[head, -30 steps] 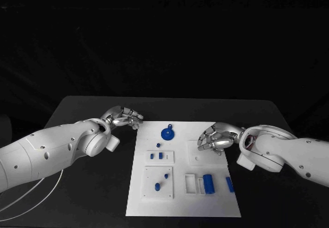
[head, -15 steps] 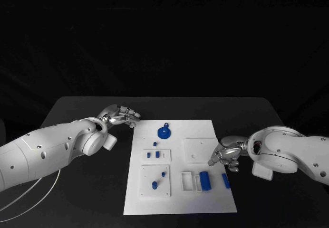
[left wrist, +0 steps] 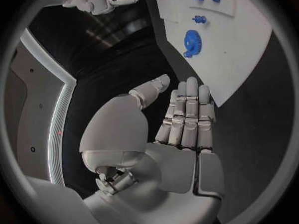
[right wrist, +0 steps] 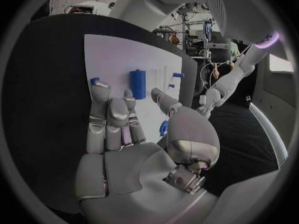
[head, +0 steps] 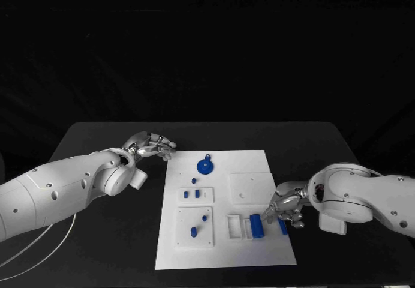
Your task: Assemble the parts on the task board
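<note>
The white task board (head: pixel 250 252) lies in the middle of the table. On it are a blue gear (head: pixel 205 166), a blue cylinder (head: pixel 256 225) beside a white slot block, and a short blue bar (head: pixel 283 227) near the board's right edge. My right hand (head: pixel 285 208) hovers over that bar, fingers stretched out, one fingertip above the blue bar (right wrist: pixel 94 80); nothing is gripped. My left hand (head: pixel 152 147) stays off the board's far left corner, fingers straight and empty (left wrist: pixel 187 114). The gear (left wrist: pixel 192 41) lies to the right of it.
Two small white plates (head: pixel 196 194) (head: pixel 195 227) on the board's left half carry small blue pieces. A bare square plate (head: pixel 250 186) sits at the right. Black table (head: pixel 104 252) surrounds the board on every side.
My right hand has moved from the square plate toward me, to above the blue bar at the board's right edge. The left hand has hardly moved.
</note>
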{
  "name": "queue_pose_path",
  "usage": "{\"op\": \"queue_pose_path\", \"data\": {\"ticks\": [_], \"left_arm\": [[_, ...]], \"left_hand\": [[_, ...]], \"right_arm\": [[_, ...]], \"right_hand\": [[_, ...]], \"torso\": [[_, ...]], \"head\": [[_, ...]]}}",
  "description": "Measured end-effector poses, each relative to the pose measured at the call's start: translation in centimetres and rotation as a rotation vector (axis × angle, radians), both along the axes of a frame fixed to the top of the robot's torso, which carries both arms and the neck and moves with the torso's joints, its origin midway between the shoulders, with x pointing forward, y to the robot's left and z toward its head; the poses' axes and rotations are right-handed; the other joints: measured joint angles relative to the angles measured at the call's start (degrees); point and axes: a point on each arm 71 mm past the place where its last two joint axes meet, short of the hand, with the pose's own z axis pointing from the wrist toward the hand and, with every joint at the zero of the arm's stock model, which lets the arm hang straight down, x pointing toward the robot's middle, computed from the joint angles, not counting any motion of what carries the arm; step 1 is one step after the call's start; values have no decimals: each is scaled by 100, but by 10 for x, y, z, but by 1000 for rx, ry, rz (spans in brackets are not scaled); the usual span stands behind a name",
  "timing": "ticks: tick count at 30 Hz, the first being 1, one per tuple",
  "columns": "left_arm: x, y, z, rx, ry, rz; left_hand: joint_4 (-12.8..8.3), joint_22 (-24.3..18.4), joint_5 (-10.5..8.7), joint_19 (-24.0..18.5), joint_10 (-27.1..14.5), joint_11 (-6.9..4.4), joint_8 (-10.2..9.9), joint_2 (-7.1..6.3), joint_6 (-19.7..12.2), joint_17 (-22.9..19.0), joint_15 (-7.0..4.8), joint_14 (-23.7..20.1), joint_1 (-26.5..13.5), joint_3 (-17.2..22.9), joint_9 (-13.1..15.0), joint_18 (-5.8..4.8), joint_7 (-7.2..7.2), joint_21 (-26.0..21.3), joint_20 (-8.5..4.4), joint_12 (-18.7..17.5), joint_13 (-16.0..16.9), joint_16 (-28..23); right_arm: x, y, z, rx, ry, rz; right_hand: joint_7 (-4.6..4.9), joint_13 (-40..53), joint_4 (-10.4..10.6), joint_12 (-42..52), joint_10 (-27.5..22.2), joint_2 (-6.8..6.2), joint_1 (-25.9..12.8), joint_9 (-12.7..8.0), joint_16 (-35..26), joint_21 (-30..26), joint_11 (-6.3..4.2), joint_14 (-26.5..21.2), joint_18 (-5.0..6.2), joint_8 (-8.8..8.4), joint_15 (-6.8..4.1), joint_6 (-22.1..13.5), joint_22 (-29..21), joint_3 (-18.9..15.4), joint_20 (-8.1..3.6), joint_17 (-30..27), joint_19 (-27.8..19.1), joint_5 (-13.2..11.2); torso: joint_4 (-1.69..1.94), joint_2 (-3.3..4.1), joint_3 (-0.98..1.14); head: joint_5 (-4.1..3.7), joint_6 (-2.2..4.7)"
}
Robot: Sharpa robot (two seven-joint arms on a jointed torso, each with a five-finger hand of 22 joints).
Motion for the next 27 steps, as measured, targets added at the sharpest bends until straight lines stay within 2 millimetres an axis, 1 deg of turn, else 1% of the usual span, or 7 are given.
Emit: {"op": "queue_pose_path", "data": {"ticks": [2, 5, 10, 17, 21, 25, 27], "left_arm": [[0, 0, 0, -1, 0, -1], [0, -1, 0, -1, 1, -1], [0, 0, 0, -2, 2, 0], [-1, 0, 0, -3, 2, 0], [-1, -1, 0, -5, 3, -2], [-1, 0, 0, -5, 3, -1], [-1, 0, 0, -5, 3, -1]], "left_hand": [[0, 0, 0, 0, 0, 0, 0, 0, 0, 3, 0, 0, 0, 0, 0, -1, 0, -10, 0, 0, 0, -2], [36, 7, 0, 0, 0, 0, 0, 0, 0, 11, 0, 0, 0, -4, 0, -1, 0, -10, 0, 0, -2, -2], [36, 7, -21, 0, 0, 0, 0, 22, 0, 21, 0, 0, -22, -4, 0, -22, 0, -10, 0, 0, -5, -3], [51, 15, -21, 0, 0, 0, 0, 21, 0, 40, 0, 0, -21, -19, -5, -23, 0, -10, 0, 0, -5, -25], [89, 21, -21, 0, 0, 0, 0, 16, 0, 62, 0, 0, -60, -25, -5, -23, 0, -10, 0, 0, -5, -48], [90, 27, -21, 0, 0, 0, 0, 18, 0, 65, 0, 0, -71, -26, -5, -23, 0, -32, 0, 0, -4, -48], [90, 27, -21, 0, 0, 0, 0, 18, 0, 70, 0, 0, -71, -26, -5, -23, 0, -32, 0, 0, -4, -48]], "right_arm": [[-1, 2, -2, -6, 1, 4], [-1, 5, -5, -16, 5, 9], [-2, 10, -9, -26, 7, 15], [-5, 15, -20, -37, 13, 10], [-7, 18, -24, -32, 5, 4], [-5, 21, -24, -29, -9, -2], [-5, 22, -24, -27, -15, -3]], "right_hand": [[10, 26, 65, -5, 0, -61, -58, 0, 2, 14, 0, 0, 0, 0, 0, -10, 0, 17, 0, 27, 0, -194], [20, 79, 167, -7, 0, -131, -178, 0, 28, 44, 0, 0, 0, -29, 0, -20, 0, 24, -11, 58, -11, -308], [37, 141, 257, -10, 20, -235, -282, -1, 63, 88, 21, 0, -1, -83, 0, -108, -1, 5, -21, 97, -21, -322], [65, 202, 273, -10, 40, -239, -286, -27, 68, 128, 42, -19, -3, -150, 18, -199, -1, -11, -41, 131, -41, -322], [66, 228, 273, -34, 40, -240, -286, 24, 72, 154, 42, -28, -5, -127, 28, -200, -1, -11, -42, 140, -41, -322], [67, 271, 140, -50, 41, -305, -221, 28, 84, 187, 42, -37, -14, -128, 38, -200, -1, -15, -62, 156, -61, -322], [67, 288, 129, -50, 41, -316, -205, 57, 84, 187, 41, -37, -16, -128, 38, -200, -2, -19, -62, 158, -61, -322]], "torso": [[1, 0, -7], [4, 2, -9], [7, 9, -12], [7, 10, -18], [7, 9, -16], [7, 9, -14], [7, 9, -14]], "head": [[-3, -1], [3, -3], [34, -23], [68, -44], [89, -54], [102, -56], [108, -60]]}}
